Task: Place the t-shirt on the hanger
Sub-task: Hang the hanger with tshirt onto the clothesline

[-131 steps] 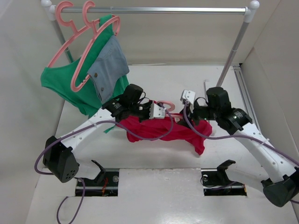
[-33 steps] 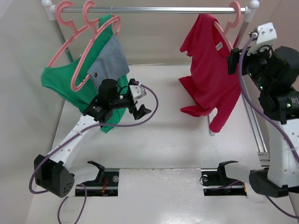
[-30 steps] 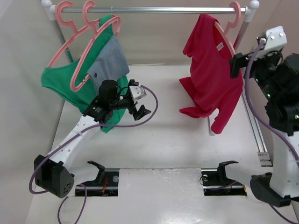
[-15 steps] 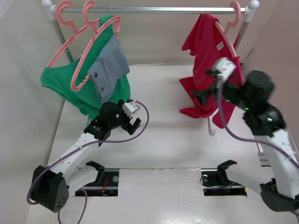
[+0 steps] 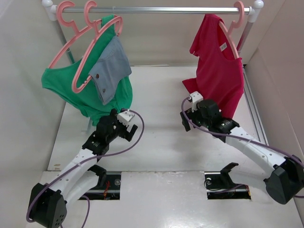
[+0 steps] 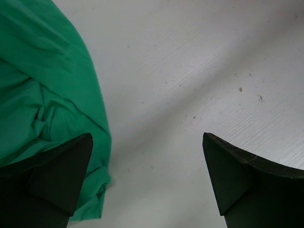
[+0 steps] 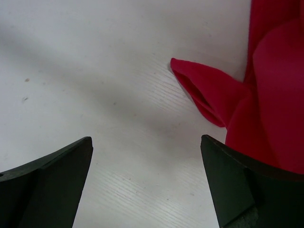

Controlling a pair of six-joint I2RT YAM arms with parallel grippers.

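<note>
The crimson t-shirt (image 5: 219,71) hangs on the pink hanger (image 5: 231,35), whose hook sits over the right end of the rail. Its lower edge reaches down to the table. My right gripper (image 5: 184,115) is low over the table just left of the shirt's hem, open and empty. In the right wrist view the shirt (image 7: 273,95) fills the right side, beyond my right gripper (image 7: 147,183). My left gripper (image 5: 132,127) hovers open near the green garment's bottom edge. In the left wrist view my left gripper (image 6: 147,178) holds nothing, with only table between its fingers.
A metal rail (image 5: 156,9) spans the back on two posts. At its left end hang two pink hangers (image 5: 71,52) with a green garment (image 5: 66,85) and a grey-blue denim piece (image 5: 111,66). The green garment (image 6: 42,90) lies close to my left finger. Walls close in both sides.
The right arm has dropped from beside the rail's right end to low over the table by the shirt's hem. The left arm has moved to the left and lower. The shirt stays hanging.
</note>
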